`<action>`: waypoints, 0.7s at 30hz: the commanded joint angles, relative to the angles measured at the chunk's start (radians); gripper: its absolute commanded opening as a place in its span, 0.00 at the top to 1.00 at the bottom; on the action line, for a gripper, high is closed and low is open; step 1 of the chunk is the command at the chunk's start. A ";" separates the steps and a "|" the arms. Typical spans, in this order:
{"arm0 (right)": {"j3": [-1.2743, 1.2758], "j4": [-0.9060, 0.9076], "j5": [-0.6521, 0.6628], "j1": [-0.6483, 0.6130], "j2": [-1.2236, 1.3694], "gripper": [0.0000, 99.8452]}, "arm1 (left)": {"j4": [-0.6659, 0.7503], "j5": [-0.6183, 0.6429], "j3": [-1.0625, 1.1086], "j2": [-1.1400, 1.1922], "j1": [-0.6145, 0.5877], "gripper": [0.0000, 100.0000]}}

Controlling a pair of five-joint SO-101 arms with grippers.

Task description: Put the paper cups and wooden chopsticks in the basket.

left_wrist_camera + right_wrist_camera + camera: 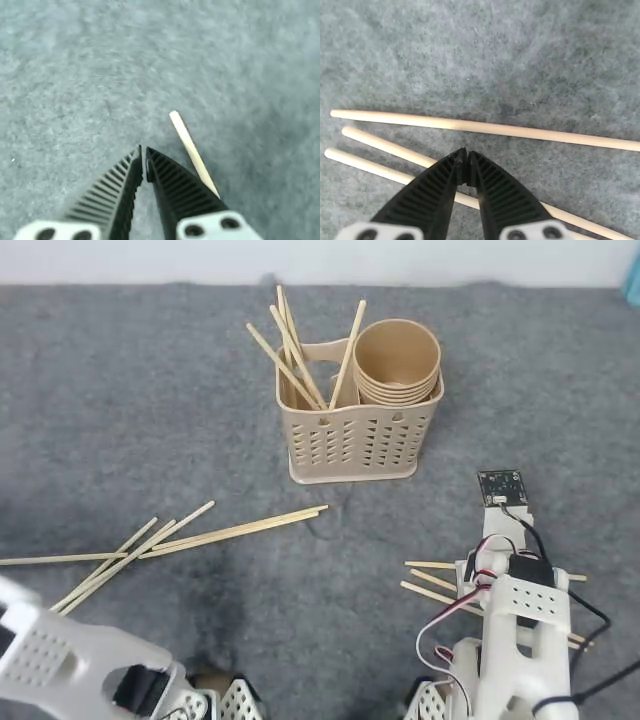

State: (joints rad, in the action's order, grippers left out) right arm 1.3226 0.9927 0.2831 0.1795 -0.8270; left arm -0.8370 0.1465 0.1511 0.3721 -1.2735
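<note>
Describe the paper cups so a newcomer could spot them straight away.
Find the perforated beige basket at the far middle of the grey cloth. The paper cups sit nested in its right compartment. Unlike the thin chopsticks leaning beside them, they form one round open stack.

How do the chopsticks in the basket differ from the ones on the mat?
The basket chopsticks stand on end, leaning and fanned out; the loose chopsticks lie flat on the mat. The basket chopsticks share one compartment beside the paper cups; the loose chopsticks are scattered in two patches. Both are thin, pale wooden sticks.
</note>
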 commanded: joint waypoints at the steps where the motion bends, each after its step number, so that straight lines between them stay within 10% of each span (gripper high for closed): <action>1: -0.003 0.010 0.012 -0.012 -0.022 0.99 | 0.052 0.071 0.018 -0.071 0.000 0.98; 8: -0.003 0.010 0.014 -0.012 -0.022 0.99 | -0.003 0.130 0.016 -0.071 0.029 0.79; 21: -0.003 0.010 0.014 -0.012 -0.022 0.99 | -0.083 0.143 -0.194 0.158 0.044 0.86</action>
State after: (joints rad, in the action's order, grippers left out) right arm 1.3226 0.9927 0.2831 0.1795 -0.8270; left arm -0.8692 0.2739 0.0713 0.4872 -1.2336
